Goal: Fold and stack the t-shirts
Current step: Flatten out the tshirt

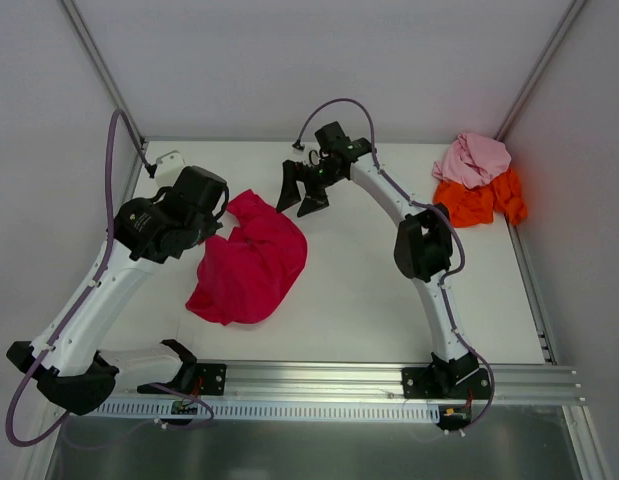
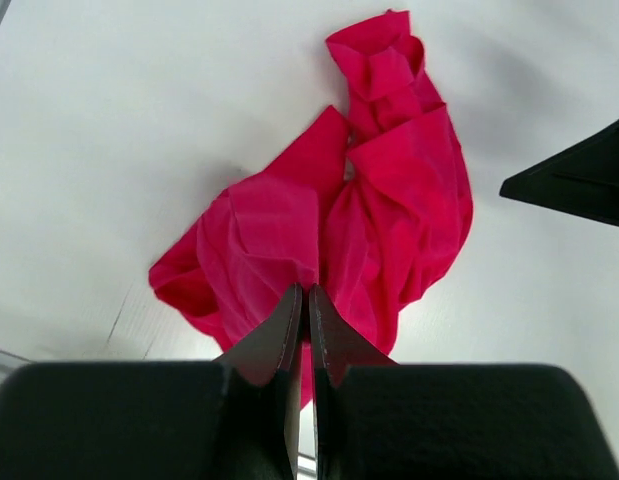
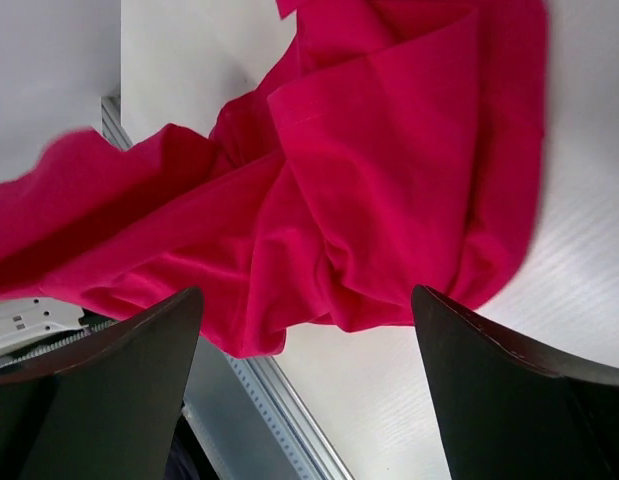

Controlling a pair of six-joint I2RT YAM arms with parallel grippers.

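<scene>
You are looking at the left gripper (image 2: 306,292) with its jaws pressed together, tip against tip, and they are pinching a raised fold of the crimson shirt (image 2: 389,190). Most of that shirt is lying crumpled ahead of the closed jaws, spreading over the table (image 1: 359,290) and narrowing to a bunched end on the side farthest from them. The cloth is rising toward the pinch point, so the gripped fold is sitting higher than the rest. The right gripper (image 1: 301,190) is standing with its jaws wide apart and is gripping nothing. It is hanging over the table just beside the bunched end of the crimson shirt, with its jaws pointing toward the cloth. In its wrist view the shirt is filling the space ahead of the two fingers (image 3: 119,380), and no cloth is caught between them. One dark finger of this gripper is showing at the right edge of the left wrist view, apart from the cloth. The pink shirt (image 1: 474,158) is lying in a heap against the orange shirt (image 1: 484,203), partly on top of it. Both are sitting crumpled in the far right corner of the table, well apart from both pairs of jaws.
</scene>
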